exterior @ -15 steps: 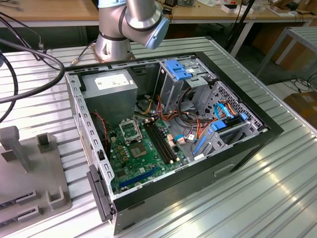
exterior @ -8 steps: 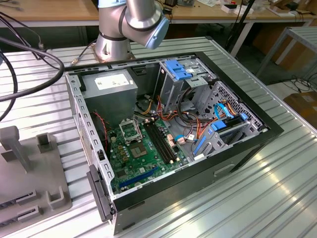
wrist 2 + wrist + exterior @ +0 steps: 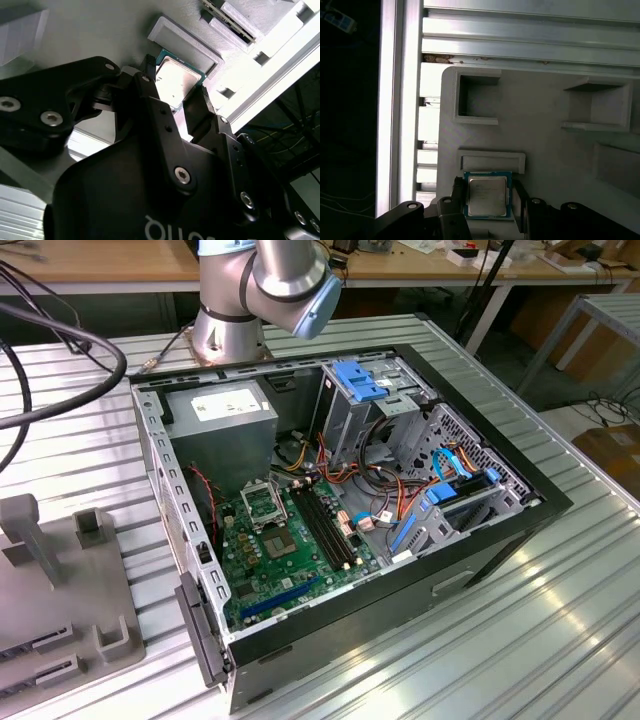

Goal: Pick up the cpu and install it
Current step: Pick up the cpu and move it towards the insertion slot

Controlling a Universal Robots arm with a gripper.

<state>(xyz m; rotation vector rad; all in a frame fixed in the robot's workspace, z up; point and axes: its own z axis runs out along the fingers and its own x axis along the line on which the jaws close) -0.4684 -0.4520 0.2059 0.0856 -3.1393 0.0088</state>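
Observation:
The cpu [image 3: 487, 196] [image 3: 176, 84], a flat square chip with a silver-grey face and green rim, lies on a grey holder plate [image 3: 545, 150] [image 3: 100, 30] against a low raised ridge [image 3: 491, 161]. In both wrist views my gripper [image 3: 488, 193] [image 3: 175, 79] straddles it, one black finger [image 3: 458, 192] pressed to each of two opposite edges with no gap showing. The chip still rests on the plate. In the exterior view the open computer case [image 3: 540, 502] lies on the table with the motherboard's silver socket frame [image 3: 262, 505] uncovered.
The holder plate [image 3: 60, 590] at the exterior view's left carries raised blocks [image 3: 477, 97] and slots. A grey power supply [image 3: 222, 425], drive cages [image 3: 365, 390] and loose cables [image 3: 330, 475] crowd the case. The arm's base [image 3: 230, 330] stands behind the case. Black cables [image 3: 60, 340] cross the table.

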